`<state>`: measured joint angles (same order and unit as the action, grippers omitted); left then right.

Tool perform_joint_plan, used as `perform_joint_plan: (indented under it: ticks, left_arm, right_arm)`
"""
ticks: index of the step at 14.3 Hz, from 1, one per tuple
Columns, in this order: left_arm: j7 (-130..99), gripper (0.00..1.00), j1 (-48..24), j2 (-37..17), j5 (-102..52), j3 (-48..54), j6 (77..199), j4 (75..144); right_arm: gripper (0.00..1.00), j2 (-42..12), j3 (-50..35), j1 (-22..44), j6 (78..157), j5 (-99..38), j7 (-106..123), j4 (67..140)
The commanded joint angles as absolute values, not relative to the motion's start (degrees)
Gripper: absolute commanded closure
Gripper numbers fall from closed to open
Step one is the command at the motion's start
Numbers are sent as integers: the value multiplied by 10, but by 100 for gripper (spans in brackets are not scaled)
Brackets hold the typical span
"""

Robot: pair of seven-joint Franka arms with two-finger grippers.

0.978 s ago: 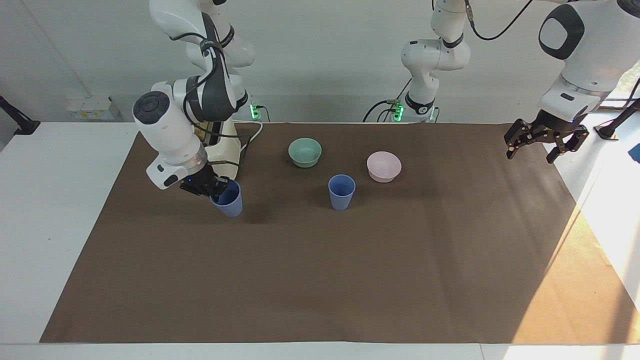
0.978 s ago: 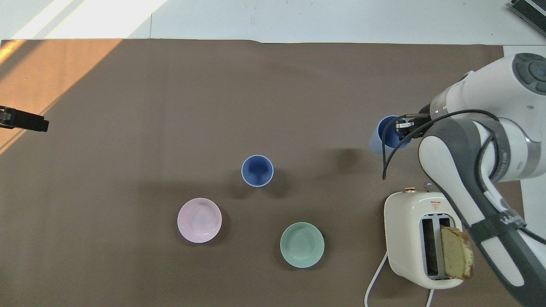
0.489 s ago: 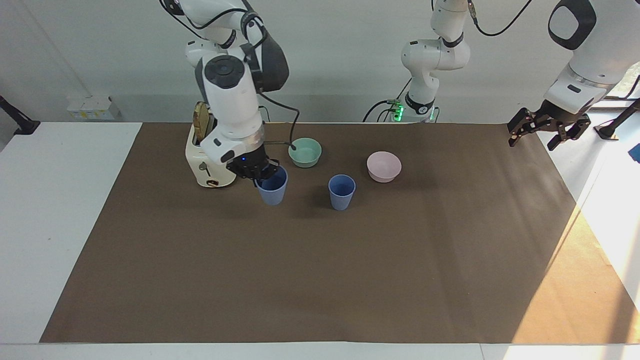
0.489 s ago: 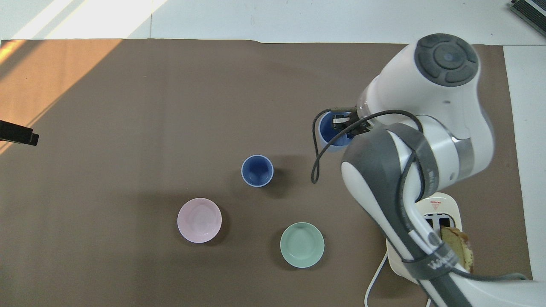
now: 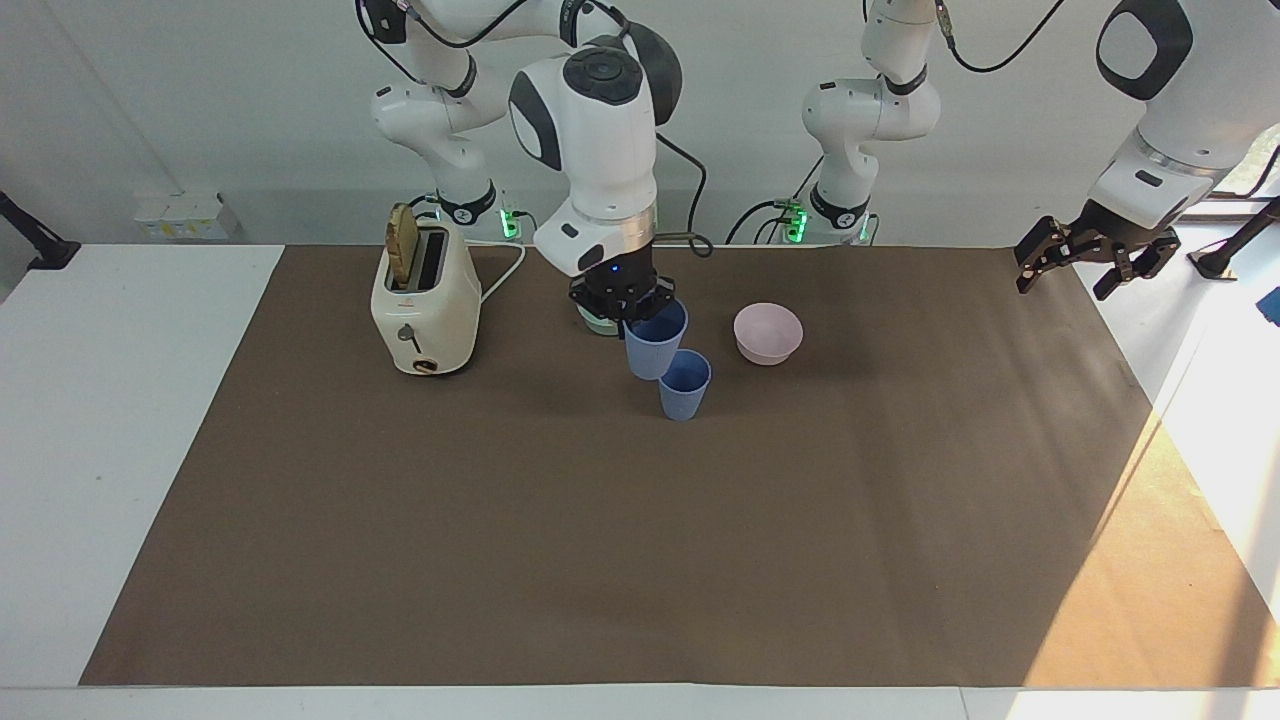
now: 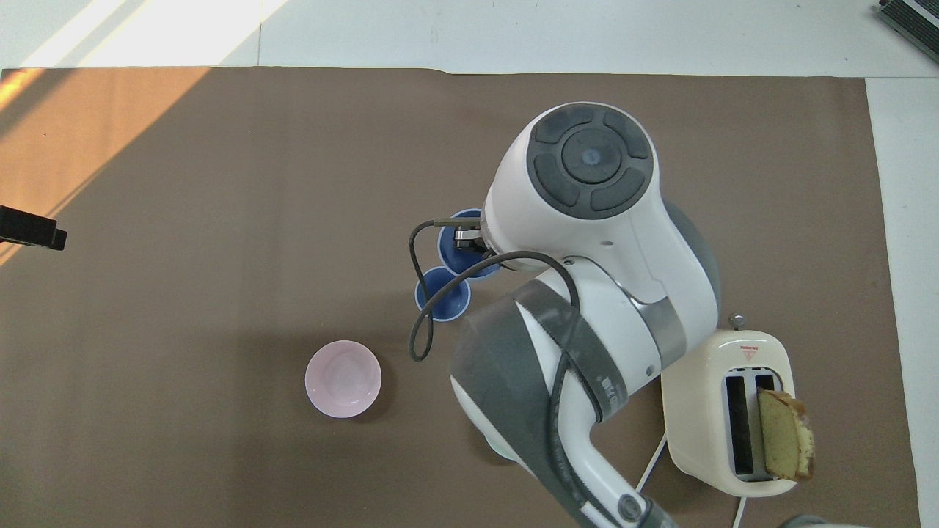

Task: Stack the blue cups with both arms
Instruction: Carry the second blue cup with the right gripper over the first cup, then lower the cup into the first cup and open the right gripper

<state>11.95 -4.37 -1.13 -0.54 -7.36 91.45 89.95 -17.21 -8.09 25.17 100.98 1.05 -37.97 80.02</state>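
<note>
My right gripper is shut on the rim of a blue cup and holds it in the air, upright, beside the second blue cup and well higher. The second cup stands upright on the brown mat. In the overhead view the held cup partly overlaps the standing cup, with my right gripper at its rim. My left gripper is open and empty, waiting in the air over the mat's edge at the left arm's end; only its tip shows in the overhead view.
A pale pink bowl sits beside the standing cup toward the left arm's end. A pale green bowl is mostly hidden by my right gripper. A cream toaster with a bread slice stands toward the right arm's end.
My right arm has carried the blue cup from beside the toaster toward the middle, up to the standing cup. The left gripper rose slightly, then held still.
</note>
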Motion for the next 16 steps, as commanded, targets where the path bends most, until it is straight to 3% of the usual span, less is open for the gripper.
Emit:
perform_joint_plan:
  ticks: [1, 7, 16]
  left_arm:
    - [98, 0, -37, 8, -1, -67, 910, 921]
    - [98, 0, -36, 8, 0, -67, 909, 918]
    - [99, 0, -38, 5, 0, -67, 909, 916]
  right_arm:
    - [100, -185, -88, 250, 1021, -2, -387, 787]
    - [100, -212, -87, 272, 1085, -3, -388, 823]
    - [100, -212, -87, 282, 1060, 2, -396, 845]
